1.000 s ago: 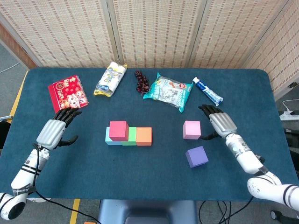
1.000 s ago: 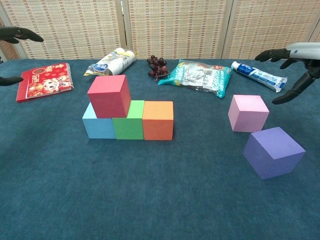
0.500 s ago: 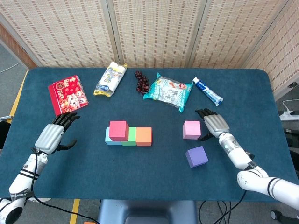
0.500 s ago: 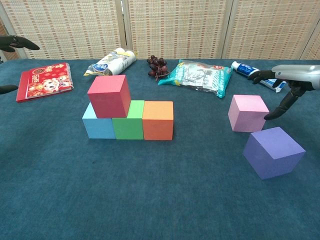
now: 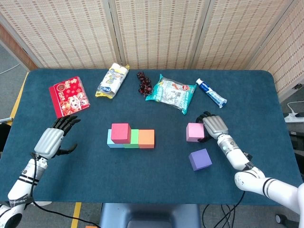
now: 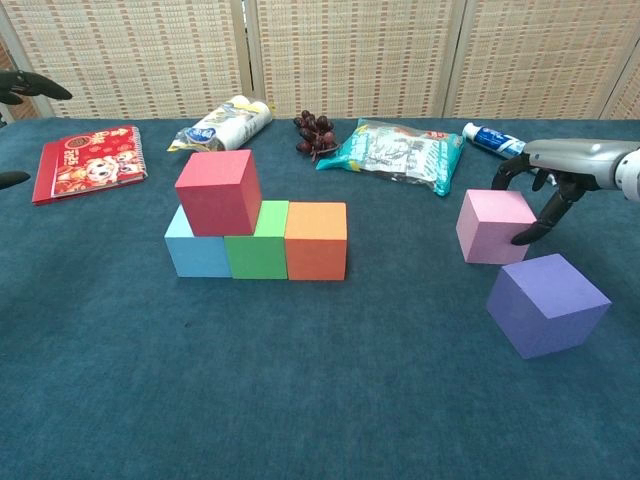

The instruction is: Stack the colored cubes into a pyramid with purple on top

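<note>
A blue cube (image 6: 195, 252), a green cube (image 6: 258, 243) and an orange cube (image 6: 316, 240) stand in a row mid-table. A red cube (image 6: 217, 191) sits on top, over the blue and green ones. A pink cube (image 6: 494, 226) stands apart to the right, with a purple cube (image 6: 546, 303) nearer the front. My right hand (image 6: 560, 170) arches over the pink cube's right side, fingers spread, thumb tip by its near right edge; the cube rests on the table. In the head view the right hand (image 5: 213, 126) is beside the pink cube (image 5: 194, 132). My left hand (image 5: 52, 139) hovers open at the left, holding nothing.
Along the back lie a red booklet (image 5: 68, 95), a white snack packet (image 5: 112, 80), dark grapes (image 5: 144, 83), a teal packet (image 5: 170, 93) and a toothpaste tube (image 5: 211, 92). The table's front edge (image 5: 142, 202) is close to both arms.
My right hand has moved left and down from open air to the pink cube, its fingers now around the cube's right side. The left hand drew back slightly. No cube has moved.
</note>
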Robot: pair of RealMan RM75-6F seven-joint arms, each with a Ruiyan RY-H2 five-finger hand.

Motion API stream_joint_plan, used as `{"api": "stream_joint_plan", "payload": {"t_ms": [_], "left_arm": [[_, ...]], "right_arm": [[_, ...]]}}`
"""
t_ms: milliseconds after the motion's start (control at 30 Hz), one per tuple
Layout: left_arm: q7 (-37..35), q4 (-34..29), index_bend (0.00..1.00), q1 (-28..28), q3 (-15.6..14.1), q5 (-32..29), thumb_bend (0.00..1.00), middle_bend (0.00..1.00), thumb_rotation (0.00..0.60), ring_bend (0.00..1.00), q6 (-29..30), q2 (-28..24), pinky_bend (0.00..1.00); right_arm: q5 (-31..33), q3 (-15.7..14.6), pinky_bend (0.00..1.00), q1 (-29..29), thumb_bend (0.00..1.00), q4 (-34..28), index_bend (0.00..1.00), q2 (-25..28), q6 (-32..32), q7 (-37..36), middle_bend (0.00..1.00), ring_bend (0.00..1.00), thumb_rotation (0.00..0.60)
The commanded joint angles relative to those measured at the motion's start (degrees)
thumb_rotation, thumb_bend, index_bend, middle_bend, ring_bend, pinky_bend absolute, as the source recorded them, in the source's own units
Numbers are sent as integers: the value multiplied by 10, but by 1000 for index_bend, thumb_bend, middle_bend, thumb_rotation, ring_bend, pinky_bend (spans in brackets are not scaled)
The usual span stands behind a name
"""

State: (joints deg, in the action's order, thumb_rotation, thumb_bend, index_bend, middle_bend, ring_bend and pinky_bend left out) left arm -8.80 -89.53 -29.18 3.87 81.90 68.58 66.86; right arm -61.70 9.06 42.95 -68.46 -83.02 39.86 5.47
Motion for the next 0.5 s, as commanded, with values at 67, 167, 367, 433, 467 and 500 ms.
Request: {"api": "stream_joint_plan", "payload": {"t_ms": [67, 167, 367, 433, 467, 500], "left_arm": [[-1, 0, 139, 2, 1, 1, 345, 78, 600, 37, 1, 0, 103], [-1, -1, 139, 6, 1, 2, 344, 79, 600, 37, 3, -2, 104], [44, -1, 139, 13, 0, 6, 344, 78, 600, 37, 12, 2, 103], [56, 0, 139, 16, 1, 6, 344, 78, 600, 37, 18, 6, 103], [60, 0, 139, 17, 1, 6, 344, 78, 600, 37, 18, 8, 103], [64, 0, 139, 18, 1, 7, 344, 78, 600, 37, 19, 9, 104]], "right_arm": [[-1, 1, 399, 1, 217, 5, 560, -4, 5, 1, 439, 319, 600], [-14, 15, 401, -4, 220, -23, 578, 13, 29, -15, 460, 338, 600], [-21, 53, 401, 0, 222, -192, 576, 128, 41, -30, 461, 338, 600], [-3, 66, 401, 11, 227, -236, 576, 150, 35, -19, 461, 339, 600], [6, 70, 401, 17, 229, -253, 576, 157, 32, -12, 462, 341, 600], [22, 74, 401, 25, 231, -271, 576, 163, 29, 1, 464, 344, 600]]}}
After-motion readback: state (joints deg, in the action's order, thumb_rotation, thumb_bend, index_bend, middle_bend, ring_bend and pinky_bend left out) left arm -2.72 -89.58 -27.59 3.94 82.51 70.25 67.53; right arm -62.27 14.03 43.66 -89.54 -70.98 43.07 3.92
